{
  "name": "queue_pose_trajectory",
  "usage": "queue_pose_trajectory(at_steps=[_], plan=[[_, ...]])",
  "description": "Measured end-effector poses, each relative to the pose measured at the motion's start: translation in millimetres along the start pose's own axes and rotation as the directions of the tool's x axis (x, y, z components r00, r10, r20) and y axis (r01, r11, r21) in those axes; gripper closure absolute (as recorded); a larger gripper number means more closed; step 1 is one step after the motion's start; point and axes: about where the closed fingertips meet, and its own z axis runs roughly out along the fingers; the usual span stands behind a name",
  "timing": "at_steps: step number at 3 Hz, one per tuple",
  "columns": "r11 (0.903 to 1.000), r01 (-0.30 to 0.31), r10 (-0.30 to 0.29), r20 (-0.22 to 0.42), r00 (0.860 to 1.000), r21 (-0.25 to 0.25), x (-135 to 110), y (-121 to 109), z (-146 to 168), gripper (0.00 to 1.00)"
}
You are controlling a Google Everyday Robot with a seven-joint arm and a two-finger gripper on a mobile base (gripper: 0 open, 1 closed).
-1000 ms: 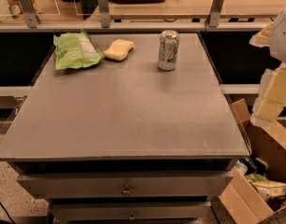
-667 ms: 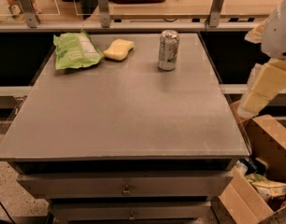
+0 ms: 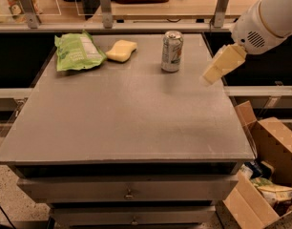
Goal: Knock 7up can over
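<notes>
7up can [image 3: 172, 51] and gripper [image 3: 224, 63] were apart: gripper above the table's [image 3: 122, 118] right edge — clenched or released, impossible to tell — can upright beyond it near the far edge; sponge [image 3: 120, 50] and green bag [image 3: 78, 52] lay toward the far-left corner.

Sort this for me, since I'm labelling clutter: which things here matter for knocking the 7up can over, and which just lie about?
For the job:
7up can, standing upright
gripper, in the air right of it

Lying about:
green bag
yellow sponge
cardboard box beside the table
</notes>
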Motion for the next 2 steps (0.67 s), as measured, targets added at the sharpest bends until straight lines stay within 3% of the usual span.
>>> queue_pose_trajectory(at_steps=[1, 2], plan=[[1.0000, 0.000, 0.000, 0.000, 1.000, 0.000, 0.0, 0.0, 0.0, 0.00], [0.9993, -0.037, 0.037, 0.055, 0.998, 0.008, -9.6, -3.2, 13.7, 0.00]])
